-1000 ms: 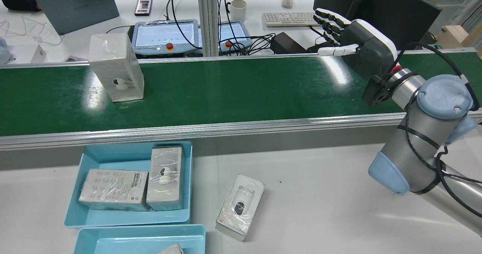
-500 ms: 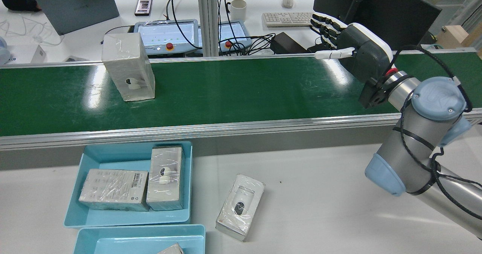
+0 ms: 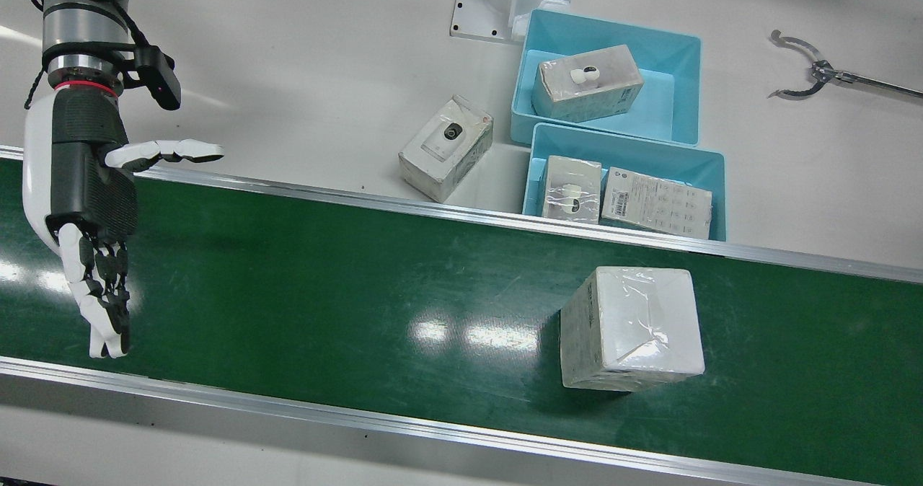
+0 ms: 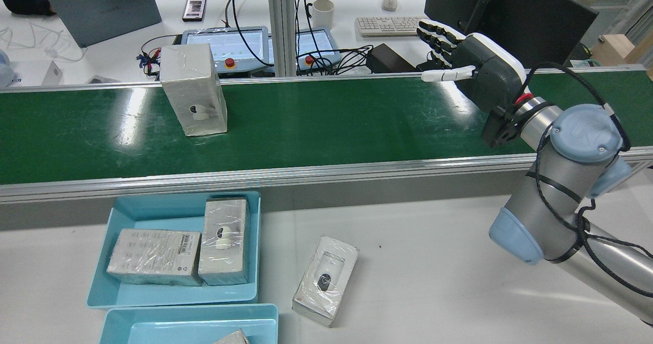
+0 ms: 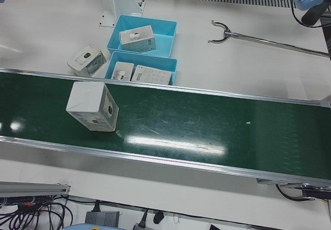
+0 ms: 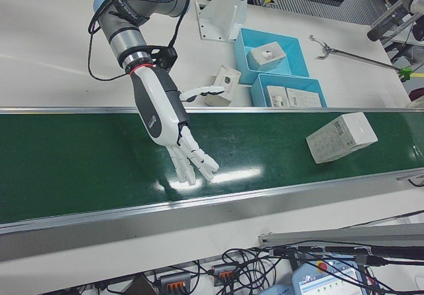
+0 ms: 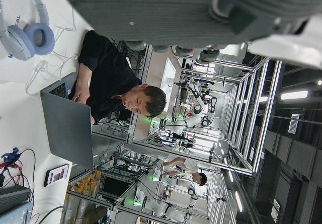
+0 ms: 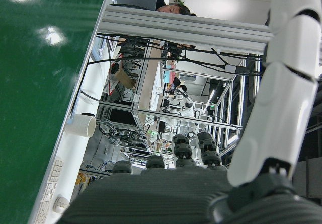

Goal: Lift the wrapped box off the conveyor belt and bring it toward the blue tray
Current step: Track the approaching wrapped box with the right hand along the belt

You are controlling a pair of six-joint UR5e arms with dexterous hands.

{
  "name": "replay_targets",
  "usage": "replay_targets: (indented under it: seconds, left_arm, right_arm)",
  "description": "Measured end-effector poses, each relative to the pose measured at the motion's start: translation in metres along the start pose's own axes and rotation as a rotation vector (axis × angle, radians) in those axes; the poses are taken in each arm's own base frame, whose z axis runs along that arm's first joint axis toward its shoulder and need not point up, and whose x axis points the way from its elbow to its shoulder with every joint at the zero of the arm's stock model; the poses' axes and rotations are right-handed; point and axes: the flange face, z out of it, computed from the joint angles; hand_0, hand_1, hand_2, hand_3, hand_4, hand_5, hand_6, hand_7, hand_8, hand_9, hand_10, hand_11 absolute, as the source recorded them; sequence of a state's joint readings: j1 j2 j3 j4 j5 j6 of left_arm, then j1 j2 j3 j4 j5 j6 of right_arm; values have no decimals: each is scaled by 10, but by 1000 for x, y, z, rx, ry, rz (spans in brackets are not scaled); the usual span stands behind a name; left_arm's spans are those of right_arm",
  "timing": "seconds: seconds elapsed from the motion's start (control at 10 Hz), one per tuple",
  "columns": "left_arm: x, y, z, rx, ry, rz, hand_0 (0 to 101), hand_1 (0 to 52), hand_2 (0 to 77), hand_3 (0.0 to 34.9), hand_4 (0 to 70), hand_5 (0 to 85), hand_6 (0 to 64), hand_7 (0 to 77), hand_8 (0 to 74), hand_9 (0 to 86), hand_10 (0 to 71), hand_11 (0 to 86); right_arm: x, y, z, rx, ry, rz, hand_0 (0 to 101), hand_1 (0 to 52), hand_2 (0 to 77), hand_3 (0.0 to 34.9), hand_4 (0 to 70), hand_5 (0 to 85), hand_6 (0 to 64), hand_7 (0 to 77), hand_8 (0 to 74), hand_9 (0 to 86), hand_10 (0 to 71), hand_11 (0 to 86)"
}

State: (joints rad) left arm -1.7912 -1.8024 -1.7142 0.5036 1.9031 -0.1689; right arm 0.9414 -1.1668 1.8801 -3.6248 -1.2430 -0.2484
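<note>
The wrapped box stands upright on the green conveyor belt, left of centre in the rear view; it also shows in the front view and the right-front view. My right hand hovers open over the belt's far right end, fingers spread and thumb out, well apart from the box and holding nothing. The blue tray lies on the white table before the belt and holds two wrapped boxes. My left hand appears only in its own view, with nothing in it.
A loose wrapped box lies on the table right of the tray. A second blue tray sits nearer the robot with one box in it. A metal grabber tool rests on the table. Teach pendants stand beyond the belt.
The wrapped box has travelled to the right along the belt in the rear view. My right hand has shifted slightly left and lower, still open.
</note>
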Motion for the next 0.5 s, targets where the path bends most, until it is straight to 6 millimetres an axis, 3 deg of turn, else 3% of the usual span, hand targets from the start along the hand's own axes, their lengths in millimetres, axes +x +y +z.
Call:
replay_targets:
  seconds: [0.5]
  left_arm:
    - [0,0,0,0,0,0,0,0,5,0,0,11,0,0,0,0,5,0]
  right_arm:
    - [0,-1,0,2,0,-1,424,104,136,95,11,131,0,22,5,16,0,11]
